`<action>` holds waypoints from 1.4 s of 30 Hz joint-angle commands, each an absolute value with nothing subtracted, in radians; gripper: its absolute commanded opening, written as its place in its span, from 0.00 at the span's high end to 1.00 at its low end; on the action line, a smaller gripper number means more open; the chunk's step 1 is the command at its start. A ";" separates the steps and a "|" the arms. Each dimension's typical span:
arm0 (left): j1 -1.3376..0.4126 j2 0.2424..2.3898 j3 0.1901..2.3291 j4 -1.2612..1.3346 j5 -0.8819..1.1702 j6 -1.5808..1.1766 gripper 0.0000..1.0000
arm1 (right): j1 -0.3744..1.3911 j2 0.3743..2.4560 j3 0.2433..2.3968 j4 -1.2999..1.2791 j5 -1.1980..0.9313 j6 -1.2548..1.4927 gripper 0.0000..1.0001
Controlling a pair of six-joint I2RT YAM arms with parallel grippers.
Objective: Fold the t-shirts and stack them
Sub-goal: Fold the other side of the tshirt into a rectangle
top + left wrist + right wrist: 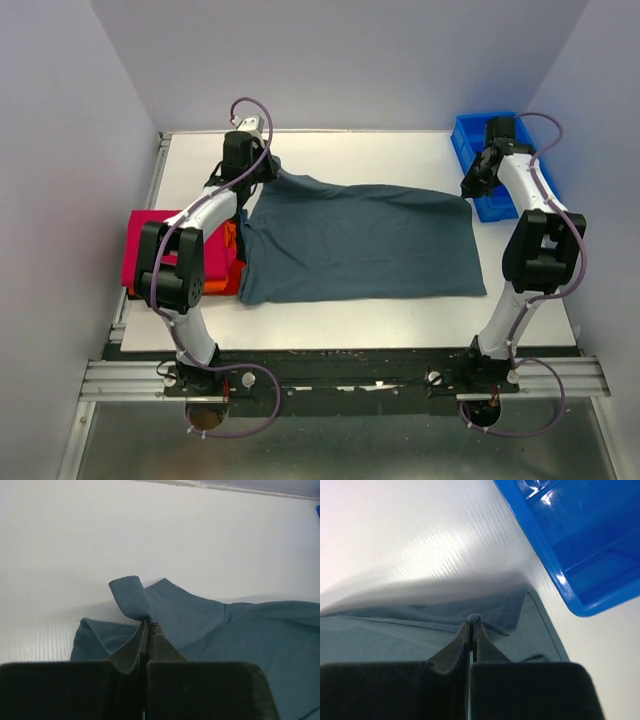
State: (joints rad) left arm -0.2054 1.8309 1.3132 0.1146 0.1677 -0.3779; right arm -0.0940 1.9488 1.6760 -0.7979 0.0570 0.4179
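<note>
The slate grey-blue t-shirt (360, 243) lies spread across the middle of the white table. My left gripper (268, 168) is shut on its far left corner, a hemmed flap (131, 598) sticking up past the jaws. My right gripper (470, 187) is shut on a pinch of its far right edge (475, 617). The crimson-pink t-shirt (160, 250) lies folded at the left edge, on top of the orange t-shirt (229, 262), whose edge shows under my left arm.
A rigid bright blue plastic tray (500, 170) stands at the far right, close to my right gripper, and also shows in the right wrist view (580, 540). The table (360, 320) has a raised rim at the back and left.
</note>
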 commanded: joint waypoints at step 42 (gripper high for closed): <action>-0.515 1.132 0.666 -0.167 -0.337 -0.514 1.00 | -0.152 1.701 1.212 -0.618 0.109 0.482 0.99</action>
